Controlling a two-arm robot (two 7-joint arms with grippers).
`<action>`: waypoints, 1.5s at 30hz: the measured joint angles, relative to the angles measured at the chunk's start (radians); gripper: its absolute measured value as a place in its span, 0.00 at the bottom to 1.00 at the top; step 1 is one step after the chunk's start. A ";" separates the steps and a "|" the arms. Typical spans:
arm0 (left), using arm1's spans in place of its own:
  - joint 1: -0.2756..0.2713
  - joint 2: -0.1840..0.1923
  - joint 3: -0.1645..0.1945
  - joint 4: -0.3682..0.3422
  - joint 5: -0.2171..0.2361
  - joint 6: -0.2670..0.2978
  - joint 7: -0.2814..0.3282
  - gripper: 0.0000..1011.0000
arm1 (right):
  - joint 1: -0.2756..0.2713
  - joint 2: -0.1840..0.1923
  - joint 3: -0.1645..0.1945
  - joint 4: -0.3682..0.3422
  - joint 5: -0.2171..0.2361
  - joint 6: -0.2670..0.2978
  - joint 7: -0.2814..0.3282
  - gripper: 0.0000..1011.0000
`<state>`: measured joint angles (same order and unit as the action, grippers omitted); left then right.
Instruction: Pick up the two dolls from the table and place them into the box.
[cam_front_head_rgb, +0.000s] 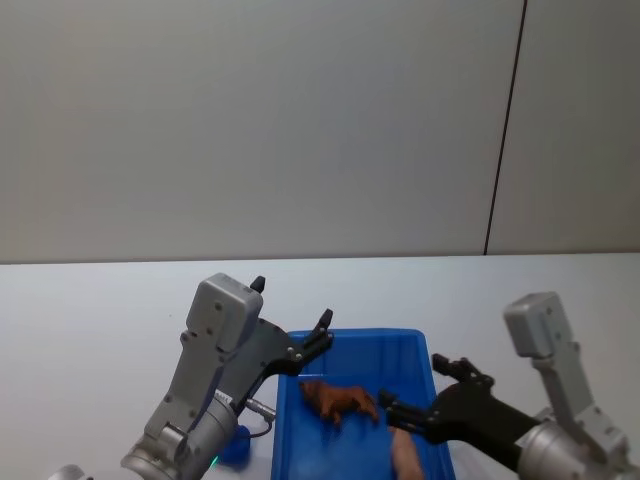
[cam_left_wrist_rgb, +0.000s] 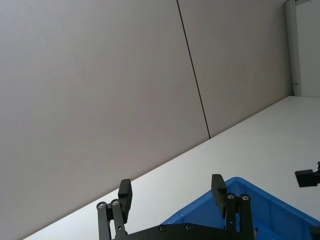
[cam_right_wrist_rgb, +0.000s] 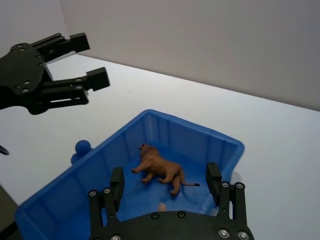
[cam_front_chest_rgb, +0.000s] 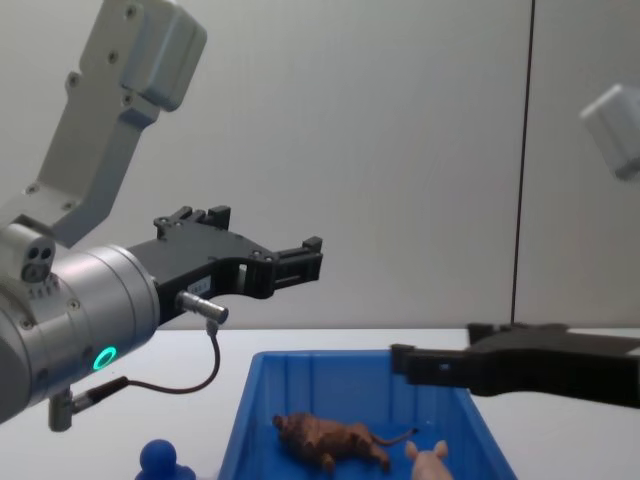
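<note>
Jaws spread apart on left gripper (cam_front_head_rgb: 292, 302), right gripper (cam_front_head_rgb: 412, 382); chest view shows pig (cam_front_chest_rgb: 430, 463) beside lion (cam_front_chest_rgb: 330, 440)

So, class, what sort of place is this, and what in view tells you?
Probably a robotics lab or test bench: a white table against a grey panelled wall, the left gripper raised beside a blue box, the right gripper over it, both jaws open, toy lion and pig inside.
</note>
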<state>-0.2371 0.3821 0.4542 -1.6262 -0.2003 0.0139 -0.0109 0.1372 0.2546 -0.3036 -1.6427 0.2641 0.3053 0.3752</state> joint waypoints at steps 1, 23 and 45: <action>0.000 0.000 0.000 0.000 0.000 0.000 0.000 0.99 | -0.003 0.004 0.003 -0.002 0.001 -0.003 -0.001 0.99; 0.000 0.000 0.000 0.000 0.000 0.000 0.000 0.99 | -0.106 0.132 0.078 -0.069 0.059 -0.107 -0.044 0.99; 0.078 0.087 -0.034 -0.044 0.002 0.039 0.037 0.99 | -0.132 0.162 0.096 -0.084 0.076 -0.133 -0.053 0.99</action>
<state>-0.1595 0.4692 0.4203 -1.6698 -0.1987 0.0531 0.0260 0.0049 0.4171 -0.2078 -1.7270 0.3399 0.1724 0.3219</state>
